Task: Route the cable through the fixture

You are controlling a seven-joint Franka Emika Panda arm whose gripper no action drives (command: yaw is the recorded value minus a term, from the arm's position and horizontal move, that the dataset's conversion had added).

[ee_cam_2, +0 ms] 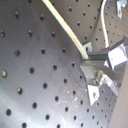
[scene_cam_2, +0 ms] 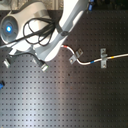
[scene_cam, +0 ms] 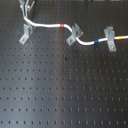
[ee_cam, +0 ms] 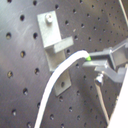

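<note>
Long thin white cable point(scene_cam: 50, 24) with red-orange and blue bands runs along far edge of black perforated board point(scene_cam: 60, 90), past 3 small grey metal clips.

Gripper point(ee_cam: 95, 61) clenched on cable end, just beside leftmost grey forked fixture point(scene_cam: 26, 34) in first exterior view.

Cable's long axis trails away toward middle clip point(scene_cam: 74, 34) and blue-band clip point(scene_cam: 110, 39).

Broader squarish bracket point(ee_cam: 52, 34) close beside the fingers; collision risk, I'd judge.

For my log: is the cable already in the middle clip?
Yes. The cable passes through the middle clip in the first exterior view.
</note>
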